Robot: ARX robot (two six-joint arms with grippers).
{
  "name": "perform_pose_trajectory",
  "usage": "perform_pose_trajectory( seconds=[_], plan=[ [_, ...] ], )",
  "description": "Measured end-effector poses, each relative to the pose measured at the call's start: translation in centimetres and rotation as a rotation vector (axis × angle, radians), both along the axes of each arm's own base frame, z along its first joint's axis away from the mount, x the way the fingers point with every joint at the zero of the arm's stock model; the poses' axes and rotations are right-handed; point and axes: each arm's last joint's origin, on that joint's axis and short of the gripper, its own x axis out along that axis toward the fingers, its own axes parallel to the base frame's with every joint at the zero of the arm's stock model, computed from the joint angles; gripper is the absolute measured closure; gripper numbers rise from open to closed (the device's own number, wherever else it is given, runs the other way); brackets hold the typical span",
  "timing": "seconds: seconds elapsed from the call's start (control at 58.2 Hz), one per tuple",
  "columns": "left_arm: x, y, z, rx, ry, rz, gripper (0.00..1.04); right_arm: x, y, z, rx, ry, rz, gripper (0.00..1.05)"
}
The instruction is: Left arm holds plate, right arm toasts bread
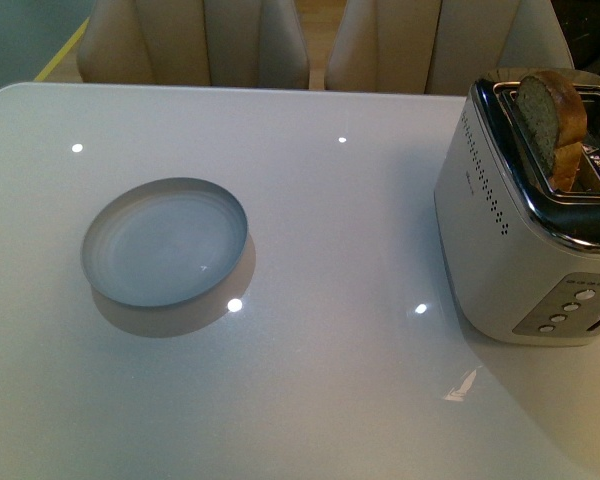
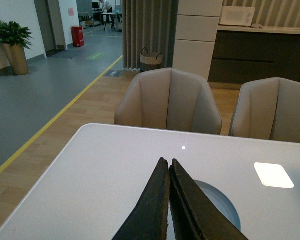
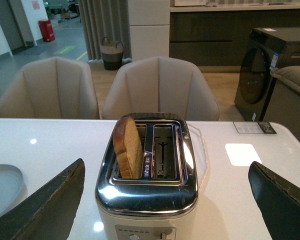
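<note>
Front view: bread [image 1: 554, 118] stands upright in a toaster [image 1: 525, 240] slot, well apart from the empty plate [image 1: 165, 241] on the counter [image 1: 320, 380]. Left gripper [image 2: 168, 172] is closed on nothing; right gripper [image 3: 167, 200] is spread wide.

There is one plate [image 1: 165, 242], at the middle left of the front view. There is one toaster [image 1: 525, 240], at the right edge of that view. The toaster has two slots on top. One slot holds one slice of bread [image 1: 553, 118]. The other slot has nothing in it. On the toaster's front, at the lower right, there are four small round buttons [image 1: 566, 310] in a row.

There is one white table [image 1: 310, 400]. Behind it, at the top of the front view, stand two tan chairs [image 1: 195, 40].

The left wrist view shows one potted plant [image 2: 12, 45] at the upper left and one basket [image 2: 150, 59] near the top middle.
</note>
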Motion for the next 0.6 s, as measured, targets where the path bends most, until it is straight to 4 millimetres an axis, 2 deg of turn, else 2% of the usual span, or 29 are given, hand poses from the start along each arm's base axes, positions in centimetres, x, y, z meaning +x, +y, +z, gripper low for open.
perform_pose_trajectory(
  seconds=[0.103, 0.447, 0.481, 0.601],
  plan=[
    [-0.73, 0.0, -0.11, 0.0, -0.006, 0.0, 1.02, 0.0, 0.0, 0.0, 0.0, 0.0, 0.0, 0.09],
    [-0.79, 0.0, -0.07, 0.0, -0.012, 0.0, 1.02, 0.0, 0.0, 0.0, 0.0, 0.0, 0.0, 0.09],
    [-0.79, 0.0, -0.08, 0.0, -0.012, 0.0, 0.99, 0.0, 0.0, 0.0, 0.0, 0.0, 0.0, 0.09],
    [-0.79, 0.0, -0.08, 0.0, -0.012, 0.0, 0.65, 0.0, 0.0, 0.0, 0.0, 0.0, 0.0, 0.09]
  ],
)
